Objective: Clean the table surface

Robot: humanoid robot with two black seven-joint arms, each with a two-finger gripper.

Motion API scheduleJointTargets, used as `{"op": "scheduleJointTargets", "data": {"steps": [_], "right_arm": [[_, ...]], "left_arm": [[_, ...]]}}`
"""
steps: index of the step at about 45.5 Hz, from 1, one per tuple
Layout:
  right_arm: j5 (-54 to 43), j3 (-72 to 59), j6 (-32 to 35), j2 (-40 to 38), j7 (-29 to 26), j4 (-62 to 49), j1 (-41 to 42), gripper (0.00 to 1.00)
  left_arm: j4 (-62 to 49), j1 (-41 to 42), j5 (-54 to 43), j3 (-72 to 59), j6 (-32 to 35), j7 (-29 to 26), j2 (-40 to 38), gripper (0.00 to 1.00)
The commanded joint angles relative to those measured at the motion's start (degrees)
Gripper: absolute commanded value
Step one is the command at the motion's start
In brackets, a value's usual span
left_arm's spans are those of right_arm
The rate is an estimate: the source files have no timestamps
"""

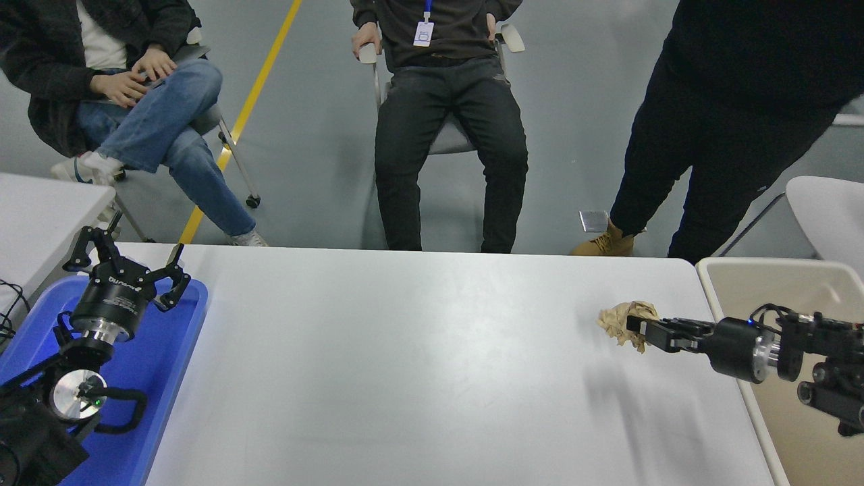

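Note:
The white table surface [418, 364] fills the lower middle of the head view. My right gripper [638, 329] reaches in from the right edge and is shut on a crumpled brown paper wad [617, 317]. It holds the wad just above the table's right part, with a blurred shadow below it. My left gripper [128, 266] is parked open at the lower left, above the blue tray [155, 358].
A beige bin [776, 290] stands against the table's right edge, beside my right arm. Three people are at the far side: two sit on chairs, one stands at the right. Another white table [40, 209] is at the far left.

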Motion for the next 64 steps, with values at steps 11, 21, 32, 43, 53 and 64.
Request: {"op": "scheduleJointTargets", "data": {"steps": [11,21,32,43,53,64], "right_arm": [[16.1,22.1,10.6,-8.2,-2.8,4.9,4.8,0.0],[24.0,22.8,12.4,-7.5,-11.3,-2.6,7.1,0.0],[26.5,25.8,12.4,-6.5,-22.7,-7.5,6.4,0.0],[29.5,25.7,12.5,-3.6,-34.5,-17.1,5.3,0.0],[29.4,23.6,13.1,2.5,-41.6,-31.5,3.4,0.0],[29.6,17.9,15.5,10.3,-41.9,-48.7,-0.8,0.0]], "left_arm": [[0.0,0.0,0.0,0.0,0.0,0.0,0.0,1.0],[0.0,0.0,0.0,-0.1,0.0,0.0,0.0,1.0],[0.0,0.0,0.0,0.0,0.0,0.0,0.0,1.0],[0.0,0.0,0.0,0.0,0.0,0.0,0.0,1.0],[0.0,0.0,0.0,0.0,0.0,0.0,0.1,1.0],[0.0,0.0,0.0,0.0,0.0,0.0,0.0,1.0]]}}
